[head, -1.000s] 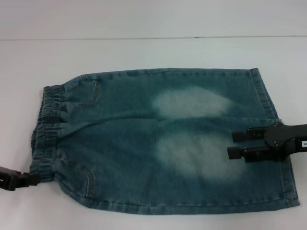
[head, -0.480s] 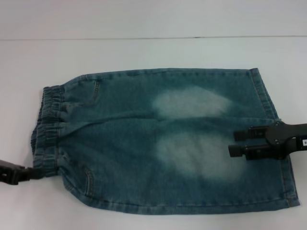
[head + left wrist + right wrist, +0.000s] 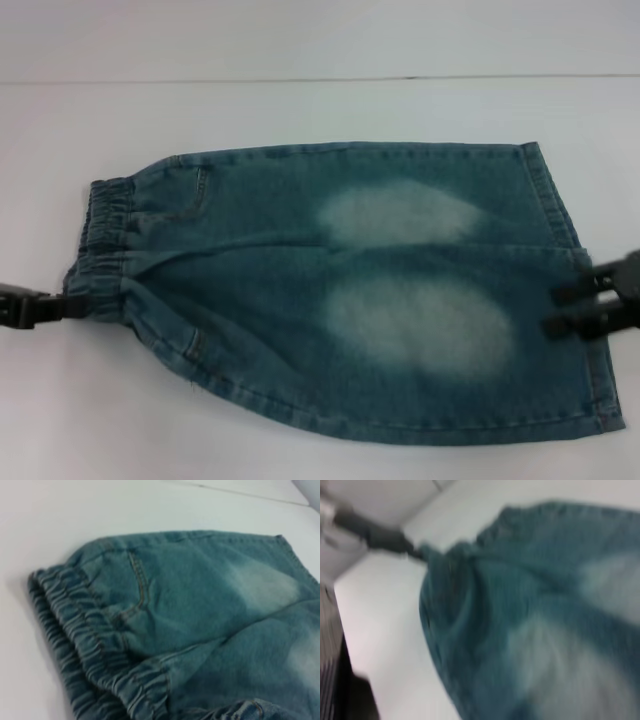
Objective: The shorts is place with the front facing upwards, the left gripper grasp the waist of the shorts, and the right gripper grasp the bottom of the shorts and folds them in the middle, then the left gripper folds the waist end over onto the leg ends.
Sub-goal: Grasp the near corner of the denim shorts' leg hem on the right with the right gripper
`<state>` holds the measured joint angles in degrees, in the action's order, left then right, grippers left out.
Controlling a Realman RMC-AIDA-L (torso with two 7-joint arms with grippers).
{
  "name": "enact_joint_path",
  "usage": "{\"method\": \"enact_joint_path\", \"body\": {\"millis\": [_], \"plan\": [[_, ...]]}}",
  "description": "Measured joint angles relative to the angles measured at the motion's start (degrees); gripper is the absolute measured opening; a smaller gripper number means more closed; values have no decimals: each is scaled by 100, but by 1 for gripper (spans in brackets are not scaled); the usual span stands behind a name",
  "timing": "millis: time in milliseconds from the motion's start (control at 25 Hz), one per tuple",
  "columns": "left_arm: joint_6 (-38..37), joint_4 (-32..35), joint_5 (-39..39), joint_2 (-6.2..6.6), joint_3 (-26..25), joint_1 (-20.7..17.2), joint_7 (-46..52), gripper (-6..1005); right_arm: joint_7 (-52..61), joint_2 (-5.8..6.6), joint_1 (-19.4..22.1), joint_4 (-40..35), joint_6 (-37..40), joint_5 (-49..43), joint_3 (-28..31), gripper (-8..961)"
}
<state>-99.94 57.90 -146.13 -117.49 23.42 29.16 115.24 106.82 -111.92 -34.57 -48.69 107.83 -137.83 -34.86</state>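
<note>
Blue denim shorts [image 3: 350, 290] lie front up on the white table, with the elastic waist [image 3: 100, 250] to the left and the leg ends [image 3: 590, 380] to the right. My left gripper [image 3: 68, 306] is shut on the near corner of the waist, which is drawn inward and bunched. The right wrist view shows that left gripper [image 3: 412, 550] far off, pinching the waistband. My right gripper [image 3: 552, 311] hovers open over the near leg's hem area at the right edge. The ruffled waistband [image 3: 90, 645] shows at the lower left of the left wrist view.
The bare white table [image 3: 300, 110] surrounds the shorts, and its back edge runs as a line across the top of the head view. A dark strip [image 3: 330, 680] borders the table in the right wrist view.
The left gripper moved up along the waist and pulled its near corner inward, slanting the near edge. The right gripper drew back to the right, from mid-leg to the hem.
</note>
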Motion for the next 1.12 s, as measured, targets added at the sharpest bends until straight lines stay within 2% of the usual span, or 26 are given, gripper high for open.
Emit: {"method": "enact_joint_path", "body": {"millis": [240,600,880,1120], "plan": [[36,-68,38,11,10,127,0,20,11,27,-102,-195,393,-1123,-16,757],[74,-165,40,35,-4,284,15,20,3,-15,-292,-134,344,-2340,-259,756],[168,-218,42,33,-4,370,23,19,153,-94,-489,157,106,-2751,-544,756],[212,-260,41,25,-4,365,24,20,199,-89,-616,592,-162,-2761,-677,755]]}}
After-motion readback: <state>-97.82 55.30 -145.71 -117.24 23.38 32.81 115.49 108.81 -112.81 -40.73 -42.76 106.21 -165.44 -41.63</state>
